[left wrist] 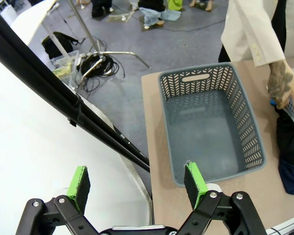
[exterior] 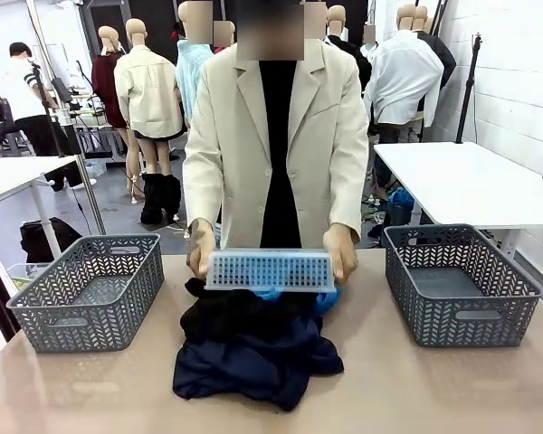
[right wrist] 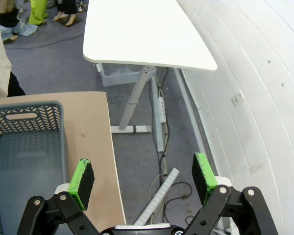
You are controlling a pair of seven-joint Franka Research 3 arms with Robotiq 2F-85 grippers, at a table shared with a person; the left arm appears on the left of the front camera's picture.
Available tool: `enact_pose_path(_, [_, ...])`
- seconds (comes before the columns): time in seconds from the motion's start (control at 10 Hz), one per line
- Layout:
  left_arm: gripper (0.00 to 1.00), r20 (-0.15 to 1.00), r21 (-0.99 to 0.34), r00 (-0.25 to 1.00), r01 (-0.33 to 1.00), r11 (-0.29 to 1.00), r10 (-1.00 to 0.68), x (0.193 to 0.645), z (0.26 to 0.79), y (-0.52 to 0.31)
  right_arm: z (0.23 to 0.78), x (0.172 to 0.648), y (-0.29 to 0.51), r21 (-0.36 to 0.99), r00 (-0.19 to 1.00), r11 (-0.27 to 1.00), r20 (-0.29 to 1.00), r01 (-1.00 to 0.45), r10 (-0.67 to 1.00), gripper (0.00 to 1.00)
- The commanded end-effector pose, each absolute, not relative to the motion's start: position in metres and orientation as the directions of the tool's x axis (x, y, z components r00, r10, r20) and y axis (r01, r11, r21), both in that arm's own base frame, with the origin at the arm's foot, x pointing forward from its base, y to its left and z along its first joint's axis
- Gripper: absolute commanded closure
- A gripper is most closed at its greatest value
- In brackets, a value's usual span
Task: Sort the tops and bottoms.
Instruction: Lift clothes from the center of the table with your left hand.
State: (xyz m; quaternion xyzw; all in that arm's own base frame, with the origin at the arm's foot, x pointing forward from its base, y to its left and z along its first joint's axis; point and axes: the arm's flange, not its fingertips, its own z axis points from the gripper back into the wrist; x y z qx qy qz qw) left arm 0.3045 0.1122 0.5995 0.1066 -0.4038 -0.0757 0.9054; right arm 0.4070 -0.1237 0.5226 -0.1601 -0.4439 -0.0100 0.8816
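Note:
A heap of garments [exterior: 253, 348] lies at the middle of the table: black cloth on top, dark navy at the front, a bit of bright blue [exterior: 326, 298] at the back. A person in a beige coat holds a pale lattice basket [exterior: 270, 269] tipped over the heap with both hands [exterior: 342, 251]. The heap's edge [left wrist: 290, 156] shows at the right of the left wrist view. My left gripper [left wrist: 137, 183] hangs open off the table's left end, above a white surface. My right gripper [right wrist: 143, 177] hangs open off the table's right end, nothing between its fingers.
A grey lattice basket [exterior: 90, 289] stands empty at the table's left, also seen as the grey basket [left wrist: 210, 122]. A second grey basket [exterior: 460, 282] stands empty at the right, its corner [right wrist: 24, 142] in the right wrist view. White tables stand beyond.

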Motion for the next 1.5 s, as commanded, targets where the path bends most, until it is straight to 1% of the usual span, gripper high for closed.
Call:
enact_pose_path(0.0, [0.0, 0.716, 0.252, 0.665, 0.036, 0.967, -0.211, 0.3041, 0.5993, 0.114, 0.5243, 0.408, -0.1233, -0.281, 0.608, 0.947, 0.783, 0.154, 0.133, 0.0])
enact_pose_path(1.4, [0.0, 0.716, 0.252, 0.665, 0.036, 0.967, -0.211, 0.3041, 0.5993, 0.114, 0.5243, 0.408, -0.1233, -0.281, 0.608, 0.947, 0.783, 0.154, 0.133, 0.0])
